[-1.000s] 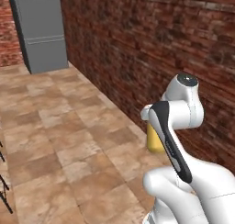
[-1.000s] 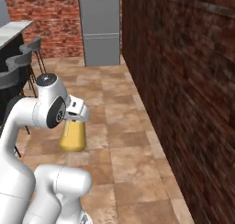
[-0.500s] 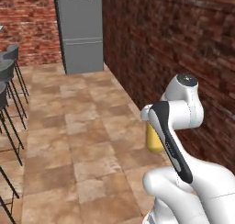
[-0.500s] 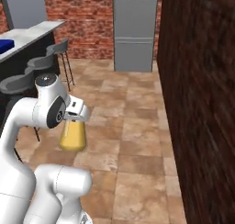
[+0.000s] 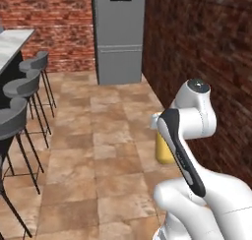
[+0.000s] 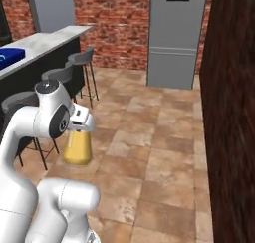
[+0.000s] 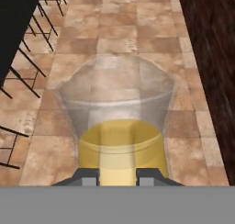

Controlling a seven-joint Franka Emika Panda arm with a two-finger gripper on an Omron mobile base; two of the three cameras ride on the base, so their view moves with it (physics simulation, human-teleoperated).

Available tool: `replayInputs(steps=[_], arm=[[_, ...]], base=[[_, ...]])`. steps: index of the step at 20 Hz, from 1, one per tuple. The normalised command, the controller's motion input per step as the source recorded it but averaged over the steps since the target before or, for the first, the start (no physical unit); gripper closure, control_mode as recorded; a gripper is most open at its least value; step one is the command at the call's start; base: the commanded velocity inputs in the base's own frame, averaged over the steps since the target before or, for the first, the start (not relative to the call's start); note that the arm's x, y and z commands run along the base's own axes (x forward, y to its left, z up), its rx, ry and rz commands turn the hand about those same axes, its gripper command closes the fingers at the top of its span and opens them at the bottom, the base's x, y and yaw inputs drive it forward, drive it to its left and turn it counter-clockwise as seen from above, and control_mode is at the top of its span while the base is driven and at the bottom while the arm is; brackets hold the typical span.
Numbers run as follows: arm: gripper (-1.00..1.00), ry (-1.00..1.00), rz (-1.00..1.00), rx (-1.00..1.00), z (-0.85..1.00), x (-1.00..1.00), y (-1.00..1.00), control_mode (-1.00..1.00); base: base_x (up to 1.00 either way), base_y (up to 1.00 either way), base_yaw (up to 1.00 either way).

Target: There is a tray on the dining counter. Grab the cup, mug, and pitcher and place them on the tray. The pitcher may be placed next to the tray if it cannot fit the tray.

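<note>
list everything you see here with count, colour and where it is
pitcher: one, amber with a clear upper part, held off the floor in the claw
tray: one, deep blue, on the dining counter at far left of the right base view
dining counter: one, pale marble top on a dark base, left side of the room
stools: at least three, grey seats on thin dark legs, in a row along the dining counter
fridge: one, grey, against the far brick wall
brick wall: red-brown, running along the right side
floor: tan and brown tiles
arm: one, white with dark joints, foreground
claw: one, dark tips, shut on the pitcher
</note>
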Motion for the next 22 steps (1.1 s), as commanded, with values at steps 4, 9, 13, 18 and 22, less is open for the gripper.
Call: replayInputs(steps=[4,9,13,18,22], arm=[[1.00,0.00,0.00,0.00,0.00,0.00,0.00,1.00],[1.00,0.00,0.00,0.00,0.00,0.00,0.00,1.00],[1.00,0.00,0.00,0.00,0.00,0.00,0.00,1.00],[1.00,0.00,0.00,0.00,0.00,0.00,0.00,1.00],[1.00,0.00,0.00,0.00,0.00,0.00,0.00,1.00]], base=[[1.00,-0.30,0.20],[1.00,-0.37,0.15],[1.00,-0.31,0.12],[1.00,-0.13,0.11],[1.00,-0.06,0.10]])
